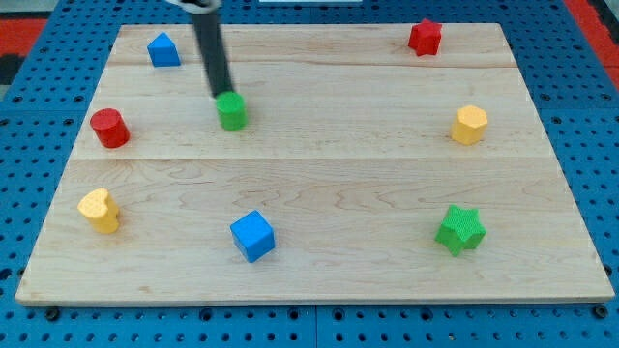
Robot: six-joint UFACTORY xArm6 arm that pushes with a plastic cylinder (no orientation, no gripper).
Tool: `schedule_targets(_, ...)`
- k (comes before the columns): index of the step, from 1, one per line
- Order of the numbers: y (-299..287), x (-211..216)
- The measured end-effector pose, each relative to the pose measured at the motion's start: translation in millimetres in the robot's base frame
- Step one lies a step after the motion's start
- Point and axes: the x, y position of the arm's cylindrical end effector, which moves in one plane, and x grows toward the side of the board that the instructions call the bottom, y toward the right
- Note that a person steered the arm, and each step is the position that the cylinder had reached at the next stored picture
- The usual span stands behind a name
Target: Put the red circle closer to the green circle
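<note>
Camera view: squat red circle [109, 128], tool tip [221, 96] against green circle [231, 111], no jaws.

Illumination bright and even across the bench [329, 174]; no glare on the pale wood. Shadows are short and soft, sitting close under each block, consistent with diffuse overhead light. Focus is acceptable throughout, edges slightly soft. The rod [211, 48] shows motion blur at the upper left of the frame. Board edges converge toward the top.
</note>
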Motion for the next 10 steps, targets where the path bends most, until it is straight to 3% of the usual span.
schedule_targets(1, 15, 16)
schedule_targets(2, -91, -13)
schedule_targets(4, -208, 62)
schedule_targets(5, -224, 73)
schedule_targets(8, -199, 112)
schedule_targets(9, -139, 67)
schedule_targets(10, -125, 61)
